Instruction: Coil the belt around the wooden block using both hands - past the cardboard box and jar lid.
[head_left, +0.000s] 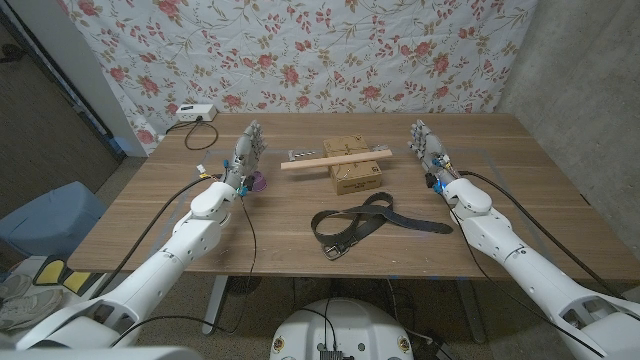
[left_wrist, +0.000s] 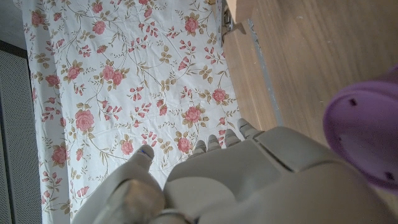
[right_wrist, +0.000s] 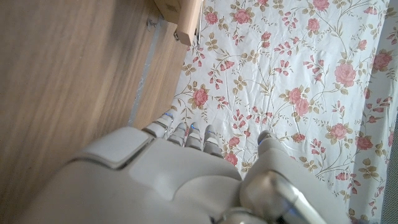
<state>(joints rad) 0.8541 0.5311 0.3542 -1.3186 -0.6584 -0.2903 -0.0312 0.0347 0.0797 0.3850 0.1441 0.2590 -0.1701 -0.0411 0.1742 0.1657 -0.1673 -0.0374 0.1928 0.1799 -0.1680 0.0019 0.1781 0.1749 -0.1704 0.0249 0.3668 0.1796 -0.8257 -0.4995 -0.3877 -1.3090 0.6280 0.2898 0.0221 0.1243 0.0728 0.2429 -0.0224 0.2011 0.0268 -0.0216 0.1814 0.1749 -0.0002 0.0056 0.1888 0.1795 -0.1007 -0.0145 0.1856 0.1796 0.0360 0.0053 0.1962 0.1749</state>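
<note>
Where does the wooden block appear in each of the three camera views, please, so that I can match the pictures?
Head view: the wooden block lies across the cardboard box, behind the belt, mid-table.
Left wrist view: its end just enters at the top edge.
Right wrist view: its end pokes in at the top, by the table's edge.
Shared landmark: the floral cloth behind the table.
</note>
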